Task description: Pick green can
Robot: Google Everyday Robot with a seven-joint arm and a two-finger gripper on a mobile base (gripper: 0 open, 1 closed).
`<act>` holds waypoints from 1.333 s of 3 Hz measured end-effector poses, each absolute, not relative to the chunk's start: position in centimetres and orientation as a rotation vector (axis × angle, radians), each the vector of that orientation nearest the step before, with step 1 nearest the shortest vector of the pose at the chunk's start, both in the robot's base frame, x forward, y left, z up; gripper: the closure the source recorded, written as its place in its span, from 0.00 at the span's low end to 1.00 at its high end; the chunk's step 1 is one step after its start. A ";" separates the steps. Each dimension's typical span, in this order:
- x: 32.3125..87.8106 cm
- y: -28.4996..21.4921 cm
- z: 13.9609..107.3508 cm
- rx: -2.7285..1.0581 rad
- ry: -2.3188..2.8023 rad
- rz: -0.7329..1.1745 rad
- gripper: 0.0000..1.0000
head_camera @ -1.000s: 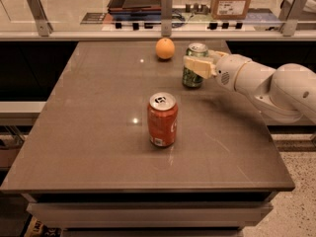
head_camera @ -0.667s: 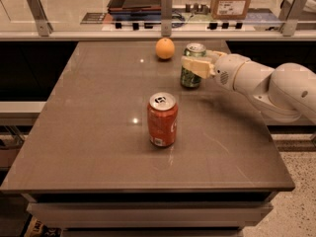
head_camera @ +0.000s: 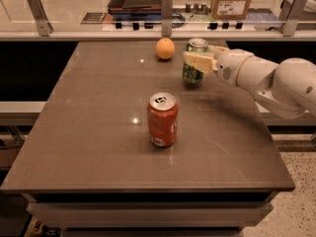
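So there's this big brown table (head_camera: 89,147), and the white arm (head_camera: 276,80) comes in from the right side and reaches across the far end of it. Out in the middle, well apart from everything else, an orange-red can (head_camera: 162,120) stands upright, and nobody's bothering it. The green can (head_camera: 192,78) is up at the back, right of centre, with the orange (head_camera: 165,48) sitting just beside it on the left. The gripper (head_camera: 192,59) is wrapped round the green can about halfway up. The near finger (head_camera: 200,62) lies flat across its front and the other one is hidden behind, so to me it looks clamped on, with nothing else in its hold. I honestly can't tell if the can's bottom is off the table or resting on it. What I'd worry about is that a smooth can held at mid-height could slip or tip if the squeeze is light and the lift is quick. If the hold is off-centre, it could also swing out as it goes up. And with the orange that close, any sideways drift to the left bumps it and sends it rolling off the back edge.
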State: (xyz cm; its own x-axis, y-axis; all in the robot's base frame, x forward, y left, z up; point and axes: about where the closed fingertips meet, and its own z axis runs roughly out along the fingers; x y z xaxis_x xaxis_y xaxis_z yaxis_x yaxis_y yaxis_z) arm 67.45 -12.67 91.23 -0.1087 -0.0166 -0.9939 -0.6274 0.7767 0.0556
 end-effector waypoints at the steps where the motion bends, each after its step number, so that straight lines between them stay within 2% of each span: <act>1: 67.5 -13.6 93.4 -0.525 1.598 0.527 1.00; 4: 68.2 -15.3 100.3 -0.568 1.580 0.458 1.00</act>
State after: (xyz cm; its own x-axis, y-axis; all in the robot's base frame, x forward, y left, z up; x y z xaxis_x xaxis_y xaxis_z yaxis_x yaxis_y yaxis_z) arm 68.17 -15.26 100.30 -0.0445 -0.0866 -0.9953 -0.6056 0.7947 -0.0421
